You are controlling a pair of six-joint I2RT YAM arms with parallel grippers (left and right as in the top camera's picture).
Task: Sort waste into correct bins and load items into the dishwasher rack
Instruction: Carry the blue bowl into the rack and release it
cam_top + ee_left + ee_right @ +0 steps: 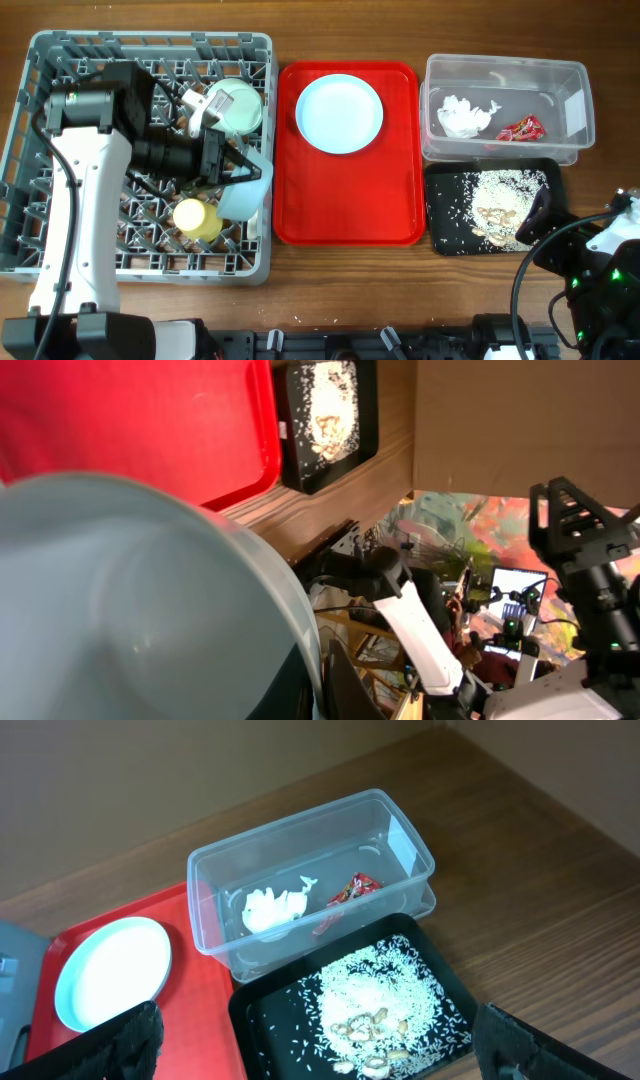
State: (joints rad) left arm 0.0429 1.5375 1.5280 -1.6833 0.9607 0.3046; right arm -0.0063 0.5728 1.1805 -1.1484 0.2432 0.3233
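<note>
— Where is our bowl (247, 192)?
— Clamped in the left gripper (232, 170), its jaws shut on it, hanging past the fingertips over the dishwasher rack (270, 70) by its side wall
— Our worry?
— If we let go here, it may catch that wall and tip toward the red tray (345, 200) beyond the jaws, or bump the yellow cup (197, 218) beside them. Our right gripper (318, 1045) gapes wide, holding nothing

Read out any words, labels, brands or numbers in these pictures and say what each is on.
Nothing here is readable.
White sticker on the clear plastic rectangular tub: too small and blurred to read.
Small crinkled red wrapper in that tub: print, if any, too small to tell.
Lit screen behind the table, left wrist view: blurred, unreadable.
</note>
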